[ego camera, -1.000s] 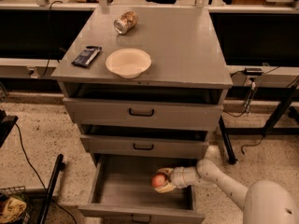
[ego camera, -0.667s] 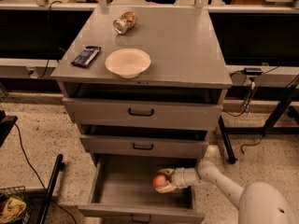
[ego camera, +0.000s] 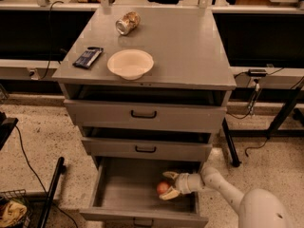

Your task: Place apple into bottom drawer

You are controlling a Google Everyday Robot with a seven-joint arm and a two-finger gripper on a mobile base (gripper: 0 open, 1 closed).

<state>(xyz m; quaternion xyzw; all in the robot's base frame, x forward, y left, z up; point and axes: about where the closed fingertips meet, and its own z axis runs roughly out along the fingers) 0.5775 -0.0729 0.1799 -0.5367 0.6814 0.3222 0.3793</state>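
The bottom drawer is pulled open and shows a plain grey box interior. The apple, small and red-orange, is inside it at the right side, low over the drawer floor. My gripper reaches in from the right, with its pale fingers above and below the apple, wide open around it. The white arm runs off to the lower right.
The two upper drawers stand slightly open above. On the cabinet top are a white bowl, a crushed can and a dark packet. A black pole leans at the left, and table legs and cables are at the right.
The gripper and the apple have sunk slightly lower in the bottom drawer. Nothing else has moved.
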